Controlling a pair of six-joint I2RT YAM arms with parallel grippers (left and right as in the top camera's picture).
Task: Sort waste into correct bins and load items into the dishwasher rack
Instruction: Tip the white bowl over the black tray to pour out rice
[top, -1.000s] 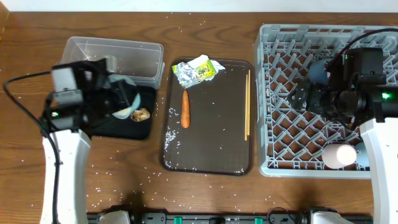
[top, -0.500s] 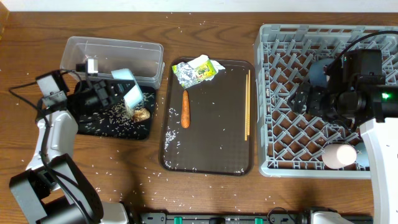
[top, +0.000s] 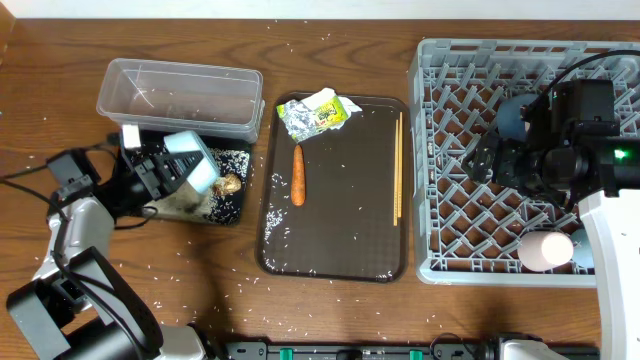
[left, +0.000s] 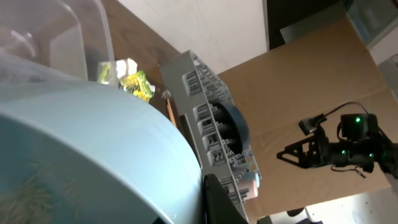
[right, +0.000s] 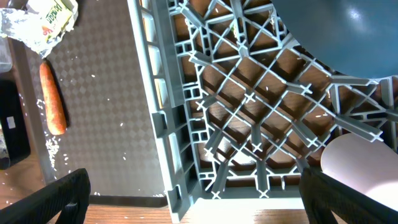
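Wooden table (top: 330, 320) (gridded grey rack (top: 450, 190))

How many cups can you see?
2. The light blue cup is held in the left claw over the black tray. The pink cup sits in the grey rack, at its front right corner. The right arm may hide more.

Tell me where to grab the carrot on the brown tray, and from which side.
Take the carrot at mid-length, coming straight down from above and closing across its narrow width. It lies flat on the tray, long axis pointing toward and away from the robot, with bare tray on both long sides. Stay off its far end, where the wrapper lies close.
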